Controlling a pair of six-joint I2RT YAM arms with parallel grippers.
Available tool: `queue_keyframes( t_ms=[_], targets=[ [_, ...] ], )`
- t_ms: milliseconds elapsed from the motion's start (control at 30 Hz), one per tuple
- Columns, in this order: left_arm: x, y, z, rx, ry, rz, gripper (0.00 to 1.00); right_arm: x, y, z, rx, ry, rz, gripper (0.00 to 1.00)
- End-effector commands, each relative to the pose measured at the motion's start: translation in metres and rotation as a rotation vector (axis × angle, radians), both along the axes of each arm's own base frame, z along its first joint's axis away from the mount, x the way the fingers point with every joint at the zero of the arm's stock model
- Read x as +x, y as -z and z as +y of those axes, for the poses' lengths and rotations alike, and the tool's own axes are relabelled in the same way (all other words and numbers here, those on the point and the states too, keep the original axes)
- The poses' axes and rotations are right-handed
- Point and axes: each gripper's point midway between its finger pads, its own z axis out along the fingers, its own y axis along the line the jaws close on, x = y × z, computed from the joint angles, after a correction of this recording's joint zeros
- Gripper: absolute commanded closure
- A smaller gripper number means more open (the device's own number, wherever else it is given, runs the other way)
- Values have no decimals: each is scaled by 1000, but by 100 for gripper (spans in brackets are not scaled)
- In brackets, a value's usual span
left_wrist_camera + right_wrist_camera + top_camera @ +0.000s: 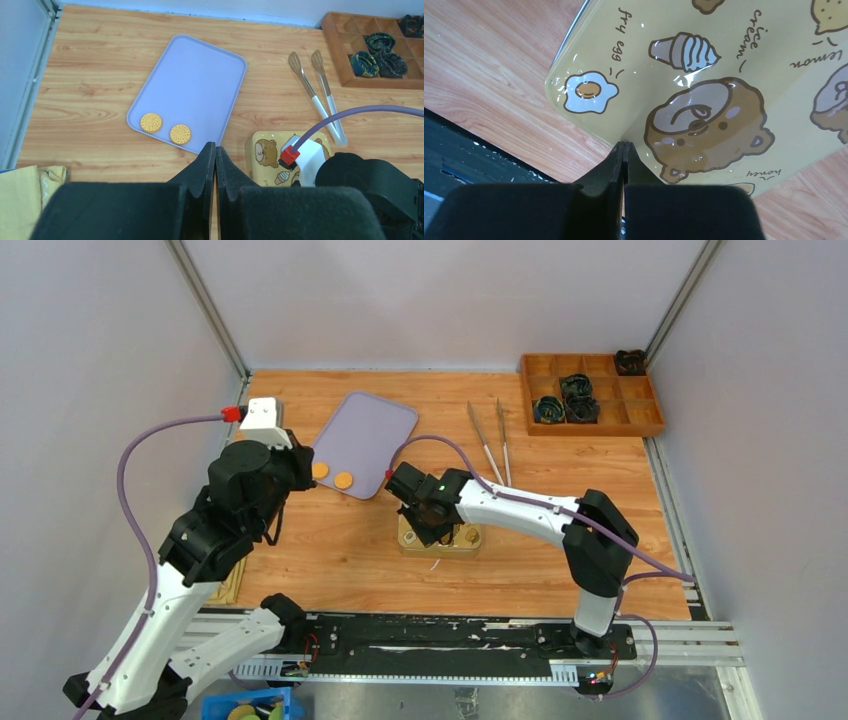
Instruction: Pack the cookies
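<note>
The left fingers (206,162) are pressed together with nothing between them. They hang above the tabletop (340,560), just before the near edge of the lilac tray (200,75). The right fingers (616,160) are also closed, with no gap showing. Their tips meet the near edge of the yellow tin (704,75), at its printed lid, but I cannot tell whether they pinch the rim or only touch it.

Two cookies (151,122) lie side by side on the tray, close to its near corner and a little apart from each other. Neither arm holds a cookie. The lid seems to cover the tin, so it is not possible to see if any cookies are already inside.

In my judgement the packing is not finished: at least these two must go into the tin, and the tin must be open for that. The tongs (319,107) lie untouched on the tabletop, between the tray and the wooden box (345,70).
</note>
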Motion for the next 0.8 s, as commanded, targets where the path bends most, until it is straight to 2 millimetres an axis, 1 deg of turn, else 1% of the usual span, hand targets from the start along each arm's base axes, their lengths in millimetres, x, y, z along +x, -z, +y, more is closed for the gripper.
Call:
queue_keyframes(
  t_ms=[0,67,133,200,267,367,433,500,567,600,633,700,767],
  targets=[
    [-3,2,-2,-2,14,5,94,2,7,-4,-27,34,-15,100],
    [-2,4,-2,-2,8,9,94,3,-3,-2,-12,34,-31,100],
    [3,7,-3,1,-4,18,94,9,-22,-4,-1,42,-80,100],
    [16,8,-11,-5,-10,16,93,19,-54,-10,16,65,-157,100],
    [36,15,-26,-9,-8,28,93,29,-87,-19,31,96,-245,100],
    [71,36,-56,11,10,100,96,49,-142,-37,77,160,-409,100],
    [95,52,-73,35,11,148,98,62,-177,-55,97,211,-518,100],
    [121,69,-85,48,0,199,99,72,-206,-74,122,256,-589,100],
    [147,82,-96,25,1,251,100,78,-227,-93,153,296,-625,100],
    [163,100,-101,20,-8,296,100,80,-234,-100,165,309,-638,100],
    [176,110,-103,15,-17,323,100,81,-243,-109,179,323,-652,100],
    [203,129,-106,12,-37,367,100,83,-250,-120,183,336,-673,100],
    [226,152,-113,23,-48,422,100,86,-253,-128,184,346,-683,100]
  ],
)
